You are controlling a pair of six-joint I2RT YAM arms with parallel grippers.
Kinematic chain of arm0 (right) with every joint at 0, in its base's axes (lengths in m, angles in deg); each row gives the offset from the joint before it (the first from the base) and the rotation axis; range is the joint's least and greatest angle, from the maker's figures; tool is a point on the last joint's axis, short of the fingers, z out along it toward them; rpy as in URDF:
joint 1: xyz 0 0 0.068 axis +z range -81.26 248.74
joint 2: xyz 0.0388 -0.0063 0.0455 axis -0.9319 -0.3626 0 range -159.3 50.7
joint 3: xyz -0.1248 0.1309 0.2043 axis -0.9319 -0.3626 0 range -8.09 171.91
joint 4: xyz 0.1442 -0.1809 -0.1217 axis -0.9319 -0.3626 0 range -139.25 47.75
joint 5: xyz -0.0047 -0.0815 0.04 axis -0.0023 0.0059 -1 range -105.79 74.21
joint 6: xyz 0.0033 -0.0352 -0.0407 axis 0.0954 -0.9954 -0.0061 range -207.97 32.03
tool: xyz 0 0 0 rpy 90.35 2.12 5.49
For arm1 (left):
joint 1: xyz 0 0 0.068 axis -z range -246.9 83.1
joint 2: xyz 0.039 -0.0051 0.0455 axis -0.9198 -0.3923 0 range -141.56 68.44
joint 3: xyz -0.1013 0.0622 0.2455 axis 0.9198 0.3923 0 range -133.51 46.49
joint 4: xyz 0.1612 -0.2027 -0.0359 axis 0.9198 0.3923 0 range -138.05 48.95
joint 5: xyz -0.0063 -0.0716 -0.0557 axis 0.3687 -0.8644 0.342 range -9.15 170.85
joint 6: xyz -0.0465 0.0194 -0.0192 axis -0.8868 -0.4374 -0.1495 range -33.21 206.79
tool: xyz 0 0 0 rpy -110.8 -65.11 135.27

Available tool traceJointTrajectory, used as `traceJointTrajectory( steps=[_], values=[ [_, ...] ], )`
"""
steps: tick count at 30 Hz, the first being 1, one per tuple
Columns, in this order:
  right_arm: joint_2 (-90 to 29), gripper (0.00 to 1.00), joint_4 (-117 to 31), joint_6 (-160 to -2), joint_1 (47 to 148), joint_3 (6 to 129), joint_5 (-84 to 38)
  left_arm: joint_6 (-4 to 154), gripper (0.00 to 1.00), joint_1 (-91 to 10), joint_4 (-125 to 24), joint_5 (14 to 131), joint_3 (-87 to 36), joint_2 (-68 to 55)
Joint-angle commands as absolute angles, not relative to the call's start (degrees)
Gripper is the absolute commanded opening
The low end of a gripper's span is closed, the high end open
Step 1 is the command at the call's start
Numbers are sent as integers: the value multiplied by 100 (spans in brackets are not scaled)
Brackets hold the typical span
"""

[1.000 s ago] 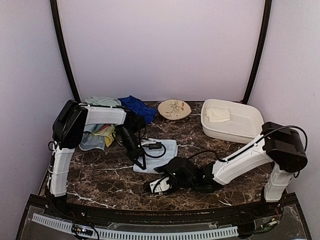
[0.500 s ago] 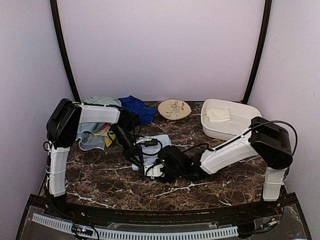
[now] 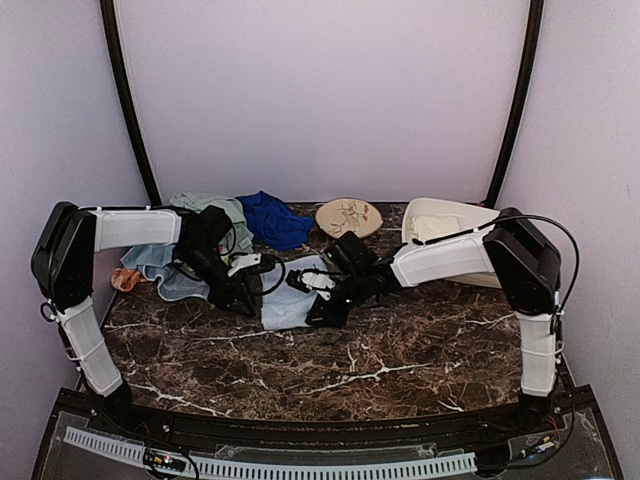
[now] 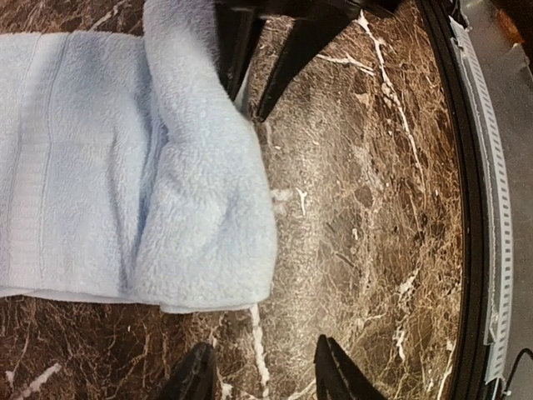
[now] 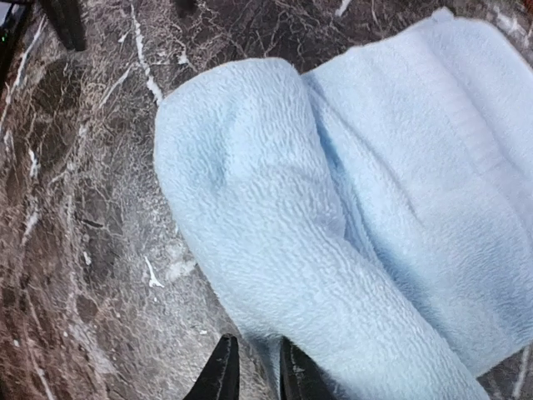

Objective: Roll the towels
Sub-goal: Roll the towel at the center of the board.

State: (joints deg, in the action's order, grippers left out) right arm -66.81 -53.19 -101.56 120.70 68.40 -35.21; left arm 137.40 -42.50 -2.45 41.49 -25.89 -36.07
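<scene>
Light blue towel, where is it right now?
In the top view the light blue towel lies left of centre on the table, between the left gripper and the right gripper.

- A light blue towel [image 3: 288, 302] lies near the middle of the worktop, between the two grippers.
- The left gripper [image 3: 248, 303] is at its left side, and the right gripper [image 3: 318, 312] is at its right.
- The heaped towels [image 3: 215, 212] fill the far left corner.
- A patterned plate [image 3: 348, 216] and a white tub [image 3: 450, 210] stand along the far edge.
</scene>
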Motion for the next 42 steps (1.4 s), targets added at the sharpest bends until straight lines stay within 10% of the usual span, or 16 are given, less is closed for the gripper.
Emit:
traceJointTrajectory(
  steps=[1,12,25,35,42],
  values=[
    [-7194,15,-6178,-9164,11877,7466,-4911,14020,42,-4177,-1000,4401,-1919,-2804],
    [-7412,17,-5775,-8079,11650,7849,-5746,13693,58,-2945,-3173,6158,-912,-2337],
    [-7090,19,-5099,-7419,11421,7457,-6100,13388,54,-2907,-3983,6628,-1128,-3190],
    [-5672,45,-3468,-7085,10728,6025,-5489,13141,2,-3130,-2409,5209,-2002,-3867],
    [-3733,64,-3205,-9661,11035,4413,-3668,13522,0,-3422,-797,4150,-2478,-4124]
  ],
)
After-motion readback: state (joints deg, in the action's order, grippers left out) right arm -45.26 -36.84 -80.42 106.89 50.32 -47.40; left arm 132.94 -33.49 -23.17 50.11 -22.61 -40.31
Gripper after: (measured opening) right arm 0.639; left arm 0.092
